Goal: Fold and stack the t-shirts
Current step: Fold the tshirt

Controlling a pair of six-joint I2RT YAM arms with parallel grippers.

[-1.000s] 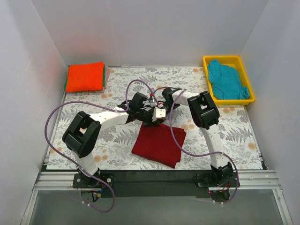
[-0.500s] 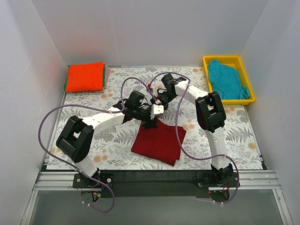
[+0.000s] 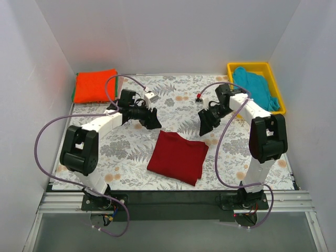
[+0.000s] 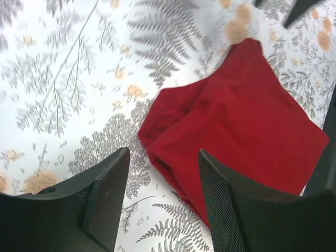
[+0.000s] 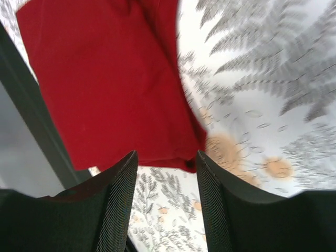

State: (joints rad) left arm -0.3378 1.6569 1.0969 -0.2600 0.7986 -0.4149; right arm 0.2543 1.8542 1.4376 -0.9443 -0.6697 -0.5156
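A dark red t-shirt [image 3: 177,157] lies folded in a rough square on the mat near the front middle; it also shows in the left wrist view [image 4: 247,121] and the right wrist view [image 5: 105,79]. My left gripper [image 3: 153,119] hovers open just behind the shirt's left corner, jaws [image 4: 163,157] empty. My right gripper [image 3: 203,124] hovers open off its back right corner, also empty [image 5: 165,157]. A folded orange-red t-shirt [image 3: 94,85] tops a stack at the back left, with green and pink edges under it. A teal t-shirt [image 3: 254,89] lies crumpled in the bin.
The yellow plastic bin [image 3: 247,65] stands at the back right corner. The fern-patterned mat [image 3: 126,157] covers the table, with white walls on three sides. Purple cables loop from both arms over the mat. A black rail runs along the near edge.
Both grippers opened and let go of the dark red shirt's back edge. The left arm swung back and left, the right arm back and right. The shirt stays folded.
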